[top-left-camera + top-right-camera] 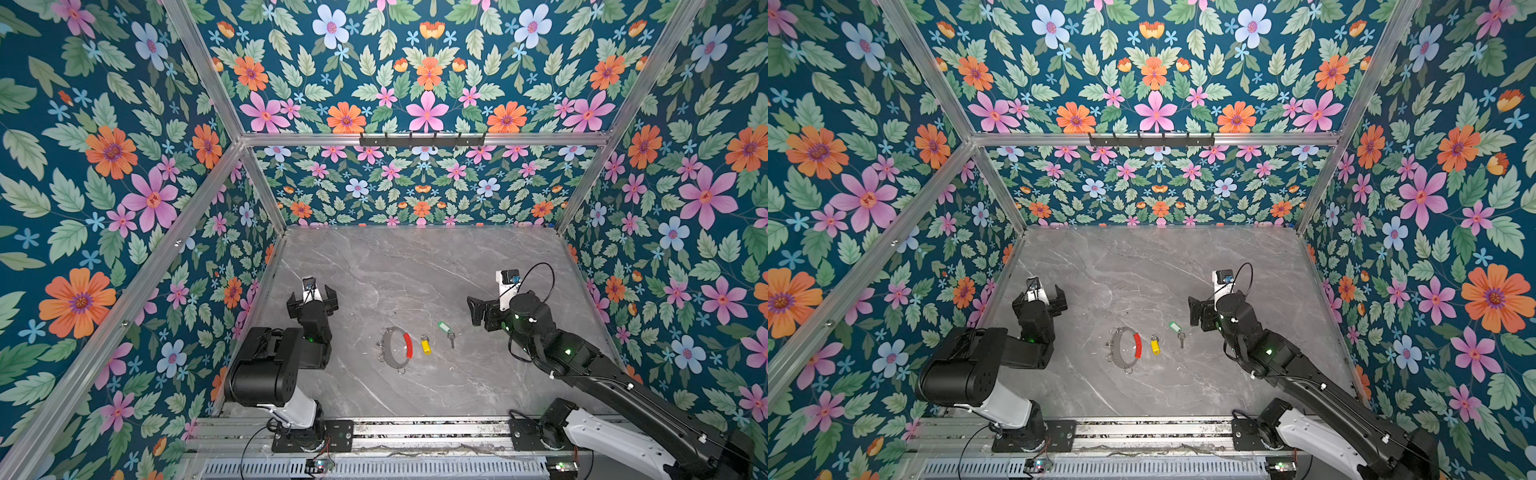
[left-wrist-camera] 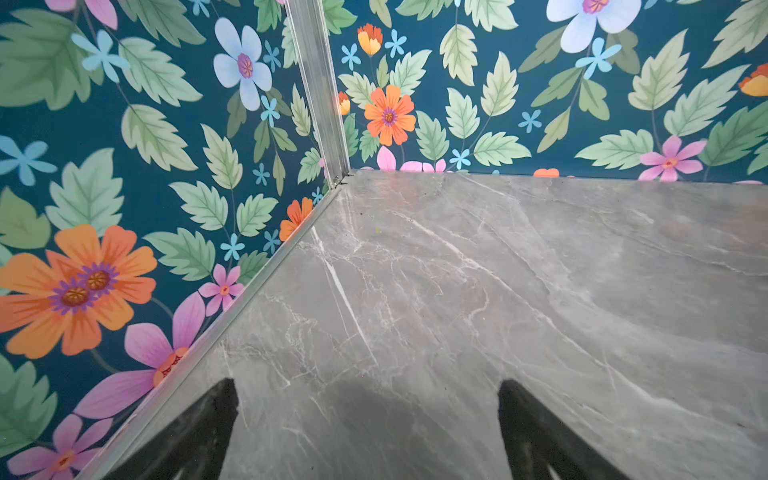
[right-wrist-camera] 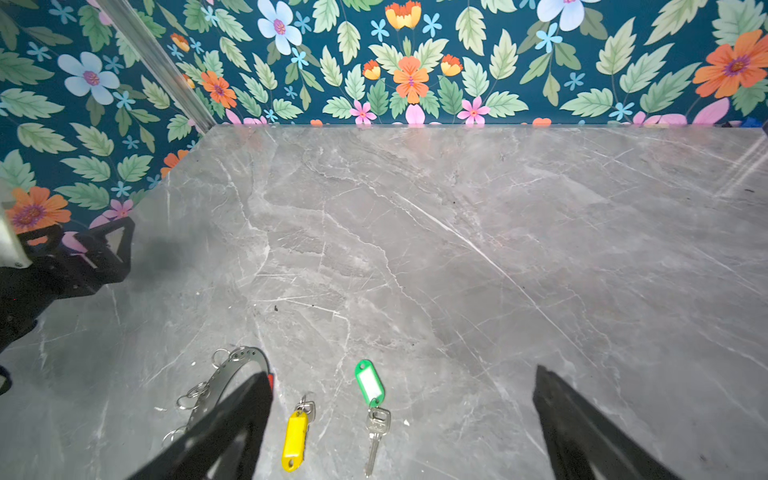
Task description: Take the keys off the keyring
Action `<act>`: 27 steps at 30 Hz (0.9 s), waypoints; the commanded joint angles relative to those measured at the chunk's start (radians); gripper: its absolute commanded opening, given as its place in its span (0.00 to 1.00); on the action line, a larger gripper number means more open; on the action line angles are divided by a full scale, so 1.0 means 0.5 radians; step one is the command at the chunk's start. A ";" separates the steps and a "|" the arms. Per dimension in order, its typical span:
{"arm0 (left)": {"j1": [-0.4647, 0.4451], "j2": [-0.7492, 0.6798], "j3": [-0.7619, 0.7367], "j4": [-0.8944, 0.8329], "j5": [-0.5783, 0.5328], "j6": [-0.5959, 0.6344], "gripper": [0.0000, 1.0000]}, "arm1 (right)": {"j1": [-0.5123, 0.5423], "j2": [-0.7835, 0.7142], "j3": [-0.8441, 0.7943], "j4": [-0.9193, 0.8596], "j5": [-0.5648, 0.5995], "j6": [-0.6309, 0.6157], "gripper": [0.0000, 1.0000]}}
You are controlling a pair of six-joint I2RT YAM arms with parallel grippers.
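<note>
i'm seeing the keyring (image 1: 384,348) lying flat mid-table, the yellow-tagged key (image 1: 425,345) lying just beside its red sleeve (image 1: 408,345) and the green-tagged key (image 1: 445,328) resting farther right, both apart from it. the left gripper (image 1: 312,296) is hovering wide open, empty, near the left wall; the right gripper (image 3: 399,371) is gaping, holding nothing, above the keys.

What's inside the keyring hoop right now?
Only bare table shows inside the keyring in both top views; yellow-tagged key and green-tagged key lie outside, to its right. In the right wrist view the right gripper hides part of it.
</note>
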 commanded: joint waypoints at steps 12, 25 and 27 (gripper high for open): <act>0.037 0.037 -0.029 0.149 0.184 -0.091 1.00 | -0.872 0.099 -0.396 1.006 -0.188 -0.344 0.99; 0.040 0.037 -0.030 0.145 0.186 -0.091 1.00 | -1.400 0.856 -0.803 1.899 -0.335 -0.485 0.99; 0.038 0.036 -0.030 0.145 0.184 -0.091 1.00 | -1.400 0.962 -0.806 2.025 -0.392 -0.501 0.99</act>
